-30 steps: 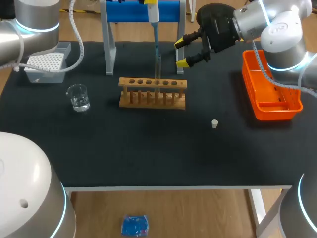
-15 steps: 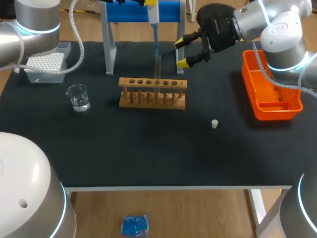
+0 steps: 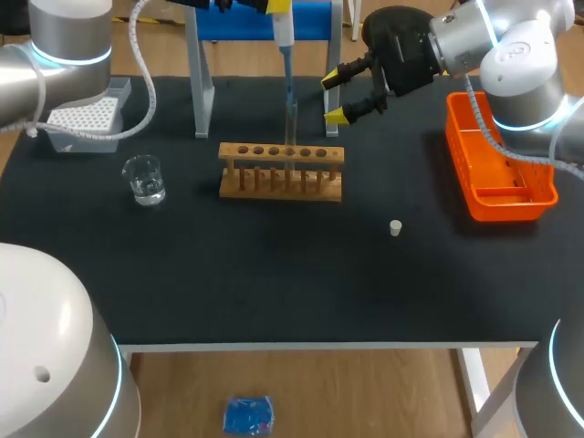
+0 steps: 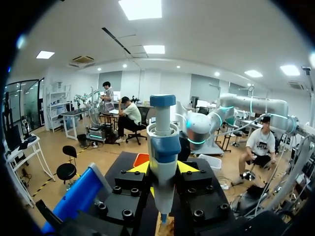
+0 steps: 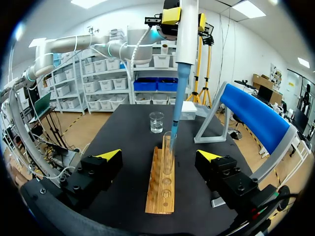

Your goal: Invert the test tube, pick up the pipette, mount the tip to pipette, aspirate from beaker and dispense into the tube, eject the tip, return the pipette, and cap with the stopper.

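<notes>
Risk: pipette (image 4: 163, 142) clamped in our left gripper (image 4: 163, 168) above rack (image 3: 281, 171), tip (image 5: 179, 98) in tube (image 5: 168, 152) there; we judge sideways drift could topple tube. Right gripper (image 3: 335, 97) spread empty behind rack.

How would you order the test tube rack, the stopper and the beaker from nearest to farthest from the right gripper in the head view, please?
1. Test tube rack, mid-table, just ahead of the open right gripper.
2. Stopper, nearer the table's front, right of middle.
3. Beaker, far over on the left side.
</notes>
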Controlling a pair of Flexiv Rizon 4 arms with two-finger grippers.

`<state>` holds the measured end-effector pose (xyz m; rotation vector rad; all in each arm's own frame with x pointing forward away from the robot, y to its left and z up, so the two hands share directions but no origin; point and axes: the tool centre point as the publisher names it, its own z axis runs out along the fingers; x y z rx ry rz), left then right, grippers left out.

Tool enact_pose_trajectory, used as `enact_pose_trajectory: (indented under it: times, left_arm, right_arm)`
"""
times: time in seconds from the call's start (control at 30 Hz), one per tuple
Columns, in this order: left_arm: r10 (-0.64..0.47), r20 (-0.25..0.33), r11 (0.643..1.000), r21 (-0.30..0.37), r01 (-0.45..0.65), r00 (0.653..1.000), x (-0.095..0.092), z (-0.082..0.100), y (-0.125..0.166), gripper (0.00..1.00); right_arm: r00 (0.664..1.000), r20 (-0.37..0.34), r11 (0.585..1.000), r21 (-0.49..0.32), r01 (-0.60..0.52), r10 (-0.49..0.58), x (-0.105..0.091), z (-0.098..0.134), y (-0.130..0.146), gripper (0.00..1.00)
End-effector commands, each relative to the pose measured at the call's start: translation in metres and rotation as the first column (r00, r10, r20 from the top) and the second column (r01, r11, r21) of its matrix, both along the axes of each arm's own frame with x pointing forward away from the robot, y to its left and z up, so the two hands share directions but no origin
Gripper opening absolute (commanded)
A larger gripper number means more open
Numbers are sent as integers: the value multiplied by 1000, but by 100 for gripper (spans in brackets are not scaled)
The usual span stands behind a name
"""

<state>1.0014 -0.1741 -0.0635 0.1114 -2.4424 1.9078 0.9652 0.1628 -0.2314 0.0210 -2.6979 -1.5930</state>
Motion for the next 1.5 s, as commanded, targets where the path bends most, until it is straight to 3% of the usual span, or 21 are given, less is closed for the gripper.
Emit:
enact_pose_trajectory:
  times: [0.03,1.5]
  left_arm:
    - [6,3,1000,-7,-6,1000,-2,-2,-1,0]
    - [13,3,1000,16,-13,1000,-5,-14,-3,0]
  right_arm:
    - [1000,-1,1000,0,-1,1,0,0,-1,100]
    - [1000,-1,1000,0,-1,1,0,0,-1,100]
